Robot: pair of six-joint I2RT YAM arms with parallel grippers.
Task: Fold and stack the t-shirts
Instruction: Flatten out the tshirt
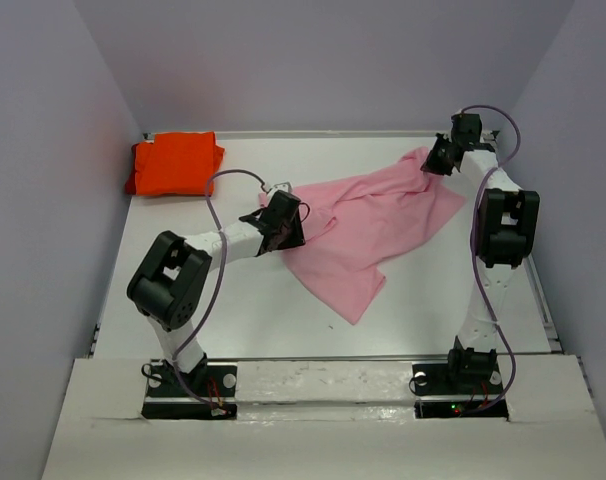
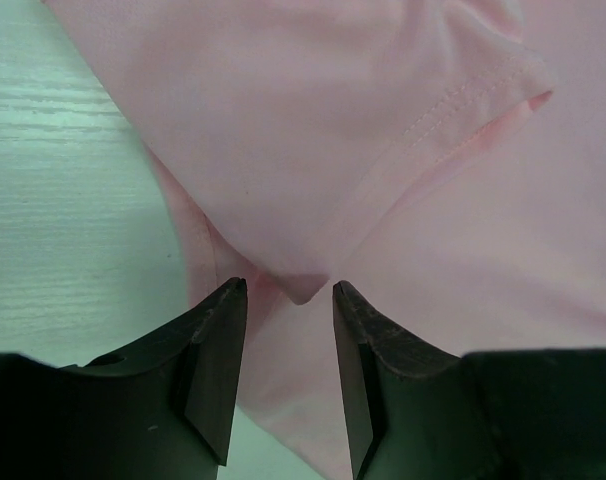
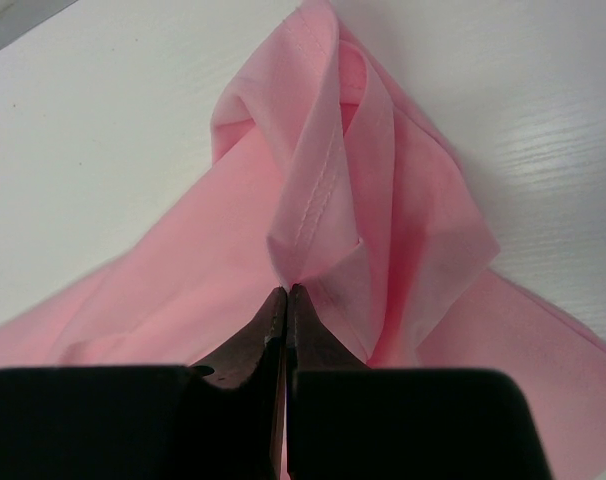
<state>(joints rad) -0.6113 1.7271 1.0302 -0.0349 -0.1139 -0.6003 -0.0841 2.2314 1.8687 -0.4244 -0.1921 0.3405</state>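
Note:
The light pink t-shirt (image 1: 368, 225) lies rumpled across the middle of the table. My left gripper (image 1: 291, 222) is open over its left edge; in the left wrist view (image 2: 288, 290) a folded corner of pink cloth (image 2: 303, 200) lies just ahead of the gap between the fingers. My right gripper (image 1: 435, 160) is shut on the shirt's far right corner and holds it bunched up; the right wrist view (image 3: 286, 290) shows a hemmed fold (image 3: 318, 190) pinched at the tips. The orange t-shirt (image 1: 173, 163) lies folded at the far left corner.
Grey walls close in the table (image 1: 253, 300) on the left, back and right. The orange shirt lies close to the left wall. Bare table shows in front of the pink shirt and left of my left arm.

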